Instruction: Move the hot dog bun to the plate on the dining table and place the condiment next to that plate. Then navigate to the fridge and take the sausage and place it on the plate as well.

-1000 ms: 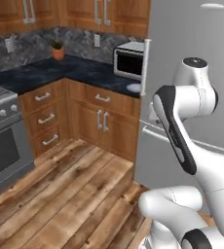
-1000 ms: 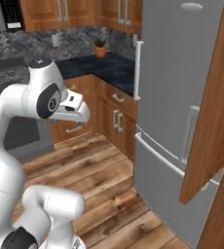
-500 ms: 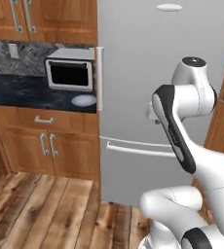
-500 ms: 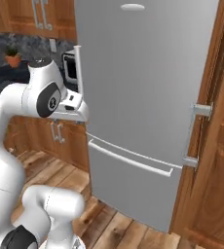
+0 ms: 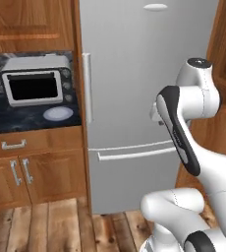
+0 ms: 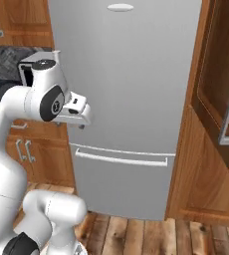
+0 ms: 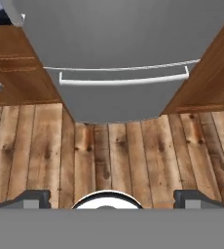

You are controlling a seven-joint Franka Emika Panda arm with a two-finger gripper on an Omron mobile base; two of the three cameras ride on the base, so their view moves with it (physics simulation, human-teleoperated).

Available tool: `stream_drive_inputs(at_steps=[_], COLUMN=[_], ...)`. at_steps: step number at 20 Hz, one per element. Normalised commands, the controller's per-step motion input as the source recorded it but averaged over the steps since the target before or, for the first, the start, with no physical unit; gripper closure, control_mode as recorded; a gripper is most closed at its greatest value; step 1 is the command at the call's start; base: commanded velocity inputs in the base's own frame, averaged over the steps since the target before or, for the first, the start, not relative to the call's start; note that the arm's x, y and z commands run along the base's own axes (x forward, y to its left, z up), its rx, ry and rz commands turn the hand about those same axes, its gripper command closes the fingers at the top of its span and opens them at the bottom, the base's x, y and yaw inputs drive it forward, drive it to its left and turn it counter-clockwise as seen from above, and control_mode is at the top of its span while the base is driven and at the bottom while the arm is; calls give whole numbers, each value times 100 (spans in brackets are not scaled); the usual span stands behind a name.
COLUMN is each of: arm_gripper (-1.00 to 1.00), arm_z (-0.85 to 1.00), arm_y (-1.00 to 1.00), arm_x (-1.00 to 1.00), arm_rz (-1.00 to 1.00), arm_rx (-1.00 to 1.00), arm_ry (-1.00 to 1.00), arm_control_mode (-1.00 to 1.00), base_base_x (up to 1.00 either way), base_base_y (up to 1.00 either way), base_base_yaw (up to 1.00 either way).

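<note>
The tall light grey fridge (image 5: 144,74) (image 6: 131,69) stands straight ahead with its doors shut. A long horizontal handle (image 5: 134,153) (image 6: 121,158) (image 7: 123,79) crosses its lower door. My gripper (image 6: 80,115) (image 7: 113,197) hangs in front of the fridge, short of it and touching nothing. It points down at the floor and is open, with nothing between its fingertips (image 7: 33,197). The hot dog bun, the plate, the dining table, the condiment and the sausage are out of view.
Left of the fridge a black counter (image 5: 16,120) carries a microwave (image 5: 36,86) and a pale blue-grey round dish (image 5: 58,114), over wooden cabinet doors (image 5: 31,172). A tall wooden cabinet (image 6: 216,99) flanks the fridge on the right. Wood floor (image 7: 114,155) lies below.
The whole picture has swung: the base has turned from the counter and stove corner to face the fridge squarely. The arm keeps its pose and the gripper stays open.
</note>
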Motion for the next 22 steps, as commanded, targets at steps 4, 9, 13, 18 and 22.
stream_drive_inputs(at_steps=[4, 9, 13, 18, 22], arm_gripper=[-100, -100, -100, -100, -100], arm_z=[0, 0, 0, 0, 0], arm_y=[0, 0, 0, 0, 0], arm_x=[0, 0, 0, 0, 0], arm_rz=[0, 0, 0, 0, 0], arm_rx=[0, 0, 0, 0, 0], arm_ry=[0, 0, 0, 0, 0], arm_control_mode=[100, 100, 100, 100, 100], base_base_x=[0, 2, 1, 31, 63], base_base_y=[100, 83, 65, 83, 68], base_base_yaw=[-40, -37, -42, -26, -16])
